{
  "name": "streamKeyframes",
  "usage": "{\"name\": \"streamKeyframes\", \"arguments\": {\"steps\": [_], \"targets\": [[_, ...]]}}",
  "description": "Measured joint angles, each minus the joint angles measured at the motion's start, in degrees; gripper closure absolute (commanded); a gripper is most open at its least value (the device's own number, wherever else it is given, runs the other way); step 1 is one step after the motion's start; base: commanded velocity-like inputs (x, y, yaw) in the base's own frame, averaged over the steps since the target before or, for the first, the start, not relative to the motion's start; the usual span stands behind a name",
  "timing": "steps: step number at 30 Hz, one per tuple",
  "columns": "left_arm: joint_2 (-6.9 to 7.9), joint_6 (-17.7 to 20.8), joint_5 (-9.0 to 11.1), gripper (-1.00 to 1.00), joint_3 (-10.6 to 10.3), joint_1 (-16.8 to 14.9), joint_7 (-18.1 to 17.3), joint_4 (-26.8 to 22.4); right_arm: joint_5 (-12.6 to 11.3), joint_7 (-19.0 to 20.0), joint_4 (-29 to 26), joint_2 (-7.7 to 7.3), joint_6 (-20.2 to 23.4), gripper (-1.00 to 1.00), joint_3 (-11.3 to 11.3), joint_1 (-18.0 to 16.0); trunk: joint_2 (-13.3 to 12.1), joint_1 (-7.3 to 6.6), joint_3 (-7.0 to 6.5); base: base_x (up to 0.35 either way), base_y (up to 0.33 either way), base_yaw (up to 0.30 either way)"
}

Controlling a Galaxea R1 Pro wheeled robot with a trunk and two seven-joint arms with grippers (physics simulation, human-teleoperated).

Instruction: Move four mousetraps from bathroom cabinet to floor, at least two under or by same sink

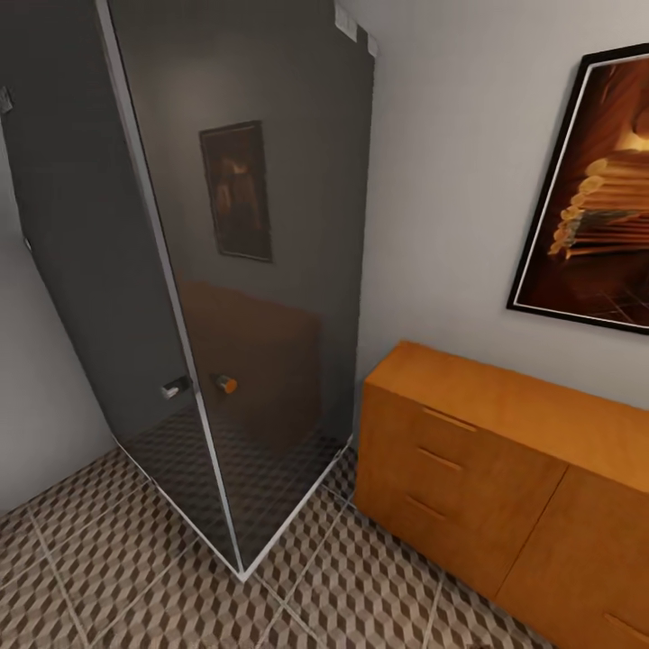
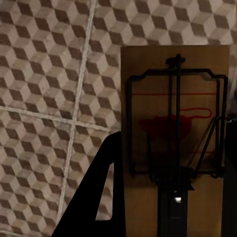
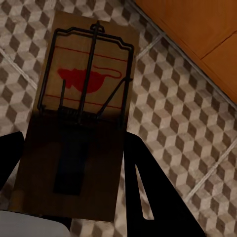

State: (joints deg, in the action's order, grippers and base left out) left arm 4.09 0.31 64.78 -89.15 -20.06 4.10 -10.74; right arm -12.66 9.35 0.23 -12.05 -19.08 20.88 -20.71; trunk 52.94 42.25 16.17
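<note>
Head view, left to right: a dark glass shower enclosure point(image 1: 243, 297) is set in the upper left and centre of the frame, with a small metal knob point(image 1: 176, 388) low on its door and a picture reflected in its pane; the bathroom floor point(image 1: 108, 577), tiled in a brown, beige and grey cube pattern, is spread across the bottom; the cabinet point(image 1: 505, 469), orange-brown with bar handles, is placed at the lower right against a pale wall, its drawers seen shut; a dark-framed picture point(image 1: 599, 189) is hung at the upper right.

Left wrist view: a mousetrap point(image 2: 175, 133) is held upright in the right half of the frame by the left gripper point(image 2: 168, 197), closed upon its lower end; one dark finger point(image 2: 106, 192) is seen beside it; patterned tiles lie behind.

Right wrist view: a second mousetrap point(image 3: 81, 113) is gripped at left of centre by the right gripper point(image 3: 69, 173), its fingers point(image 3: 148, 187) closed against the board's sides; the cabinet's wood is seen at the upper right.
</note>
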Motion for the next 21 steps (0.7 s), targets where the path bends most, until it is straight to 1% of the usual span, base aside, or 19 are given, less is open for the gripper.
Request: {"name": "streamKeyframes", "arguments": {"steps": [16,21], "targets": [[0.0,0.0,0.08,1.0,0.0,0.0,0.0,0.11,0.08,-0.1,-0.02,0.0,-0.03,1.0,0.0,0.0,0.0,0.0,0.0,0.0,0.0,0.286],[0.06,0.0,0.09,1.0,0.0,0.0,0.0,0.18,0.08,-1.33,-0.04,0.03,-0.08,1.0,0.0,0.0,0.0,0.0,0.0,0.0,0.0,0.286]]}}
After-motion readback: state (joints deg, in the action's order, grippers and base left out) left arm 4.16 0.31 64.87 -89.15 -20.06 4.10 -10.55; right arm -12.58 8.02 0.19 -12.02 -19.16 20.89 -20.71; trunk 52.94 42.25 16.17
